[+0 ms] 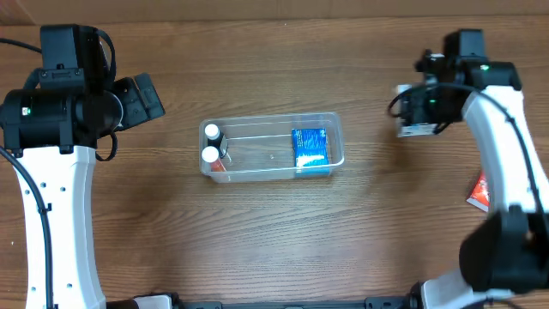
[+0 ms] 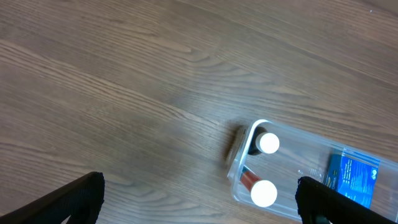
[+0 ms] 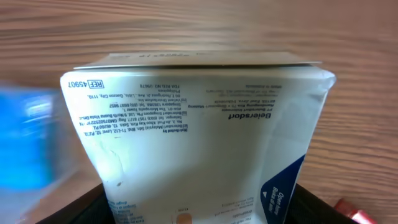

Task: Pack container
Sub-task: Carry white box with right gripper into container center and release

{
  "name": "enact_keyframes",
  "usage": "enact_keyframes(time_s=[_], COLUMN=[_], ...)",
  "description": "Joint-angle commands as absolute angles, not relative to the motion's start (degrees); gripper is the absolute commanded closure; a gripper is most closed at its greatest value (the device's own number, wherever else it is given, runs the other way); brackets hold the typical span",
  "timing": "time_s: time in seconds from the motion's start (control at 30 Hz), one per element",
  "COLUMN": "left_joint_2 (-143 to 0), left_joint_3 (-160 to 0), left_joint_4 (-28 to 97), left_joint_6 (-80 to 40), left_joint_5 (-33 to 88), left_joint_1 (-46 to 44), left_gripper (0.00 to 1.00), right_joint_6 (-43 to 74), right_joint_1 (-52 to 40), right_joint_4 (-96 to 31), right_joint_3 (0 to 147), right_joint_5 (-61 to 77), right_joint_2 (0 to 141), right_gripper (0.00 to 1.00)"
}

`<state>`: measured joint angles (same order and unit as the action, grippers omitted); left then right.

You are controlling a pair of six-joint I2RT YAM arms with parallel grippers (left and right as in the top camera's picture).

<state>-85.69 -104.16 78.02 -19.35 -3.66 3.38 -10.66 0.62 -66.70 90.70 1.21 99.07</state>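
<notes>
Container [image 1: 266,153] sits mid-tabletop, bottles [image 1: 210,155] at its 9 o'clock end; likely light, thin-walled and slippery, so you'd steady it by the rim; your right claw [image 1: 418,112], at its 2 o'clock, pinches a white box [image 3: 199,137]; left claw [image 1: 144,96] spread.

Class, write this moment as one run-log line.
left tool: open, empty | right tool: shut on white carton, outside container | container holds: two white-capped bottles, blue packet

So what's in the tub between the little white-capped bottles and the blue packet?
Nothing: that stretch of the container is bare between the bottles and the blue packet, as the overhead view shows.
</notes>
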Motion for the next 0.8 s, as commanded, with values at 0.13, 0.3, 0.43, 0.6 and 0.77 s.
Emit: enact_keyframes(time_s=[0.13,0.3,0.43,0.6,0.77], left_joint_2=[-86.1,-86.1,-86.1,-86.1,-86.1], left_joint_3=[-103.6,-103.6,-103.6,-103.6,-103.6], left_joint_4=[78.0,78.2,79.0,79.5,79.4], left_joint_6=[-18.6,-18.2,-17.9,-17.8,-17.8], left_joint_5=[-3.6,-3.6,-3.6,-3.6,-3.6], left_joint_1=[3.5,3.5,3.5,3.5,3.5], left_gripper=[0.0,0.0,0.0,0.0,0.0], right_joint_6=[8.6,19.8,24.6,26.0,28.2], right_joint_1=[-18.7,-28.1,-33.1,-36.9,-38.6], right_joint_4=[-69.7,-66.0,-63.5,-62.4,-61.7], right_joint_3=[95.8,95.7,95.4,94.9,94.9], right_joint_5=[2.0,2.0,1.0,0.7,0.8], right_joint_2=[91.3,92.4,94.8,100.6,106.6], right_gripper=[0.27,0.27,0.27,0.26,0.26])
